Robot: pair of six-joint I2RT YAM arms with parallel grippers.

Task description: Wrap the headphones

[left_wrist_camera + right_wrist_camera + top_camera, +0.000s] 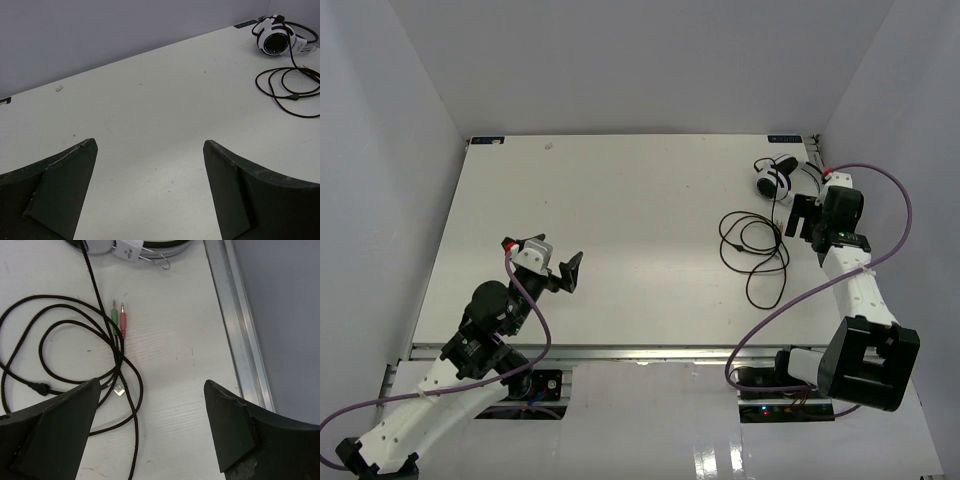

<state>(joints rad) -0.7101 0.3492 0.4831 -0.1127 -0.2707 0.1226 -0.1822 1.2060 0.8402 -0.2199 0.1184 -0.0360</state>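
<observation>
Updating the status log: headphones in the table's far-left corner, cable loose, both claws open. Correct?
No. The headphones lie in the far-right corner, as the top external view shows. The cable is loose, and the left claw and right claw are both open.

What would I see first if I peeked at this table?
The white-and-black headphones in the far right corner of the table stand out first, with their long black cable sprawled in loose loops on the near side. The cable ends in a pink plug and a green plug. The right gripper hangs open over the edge of that tangle, and the left gripper is open over bare table on the left.
</observation>
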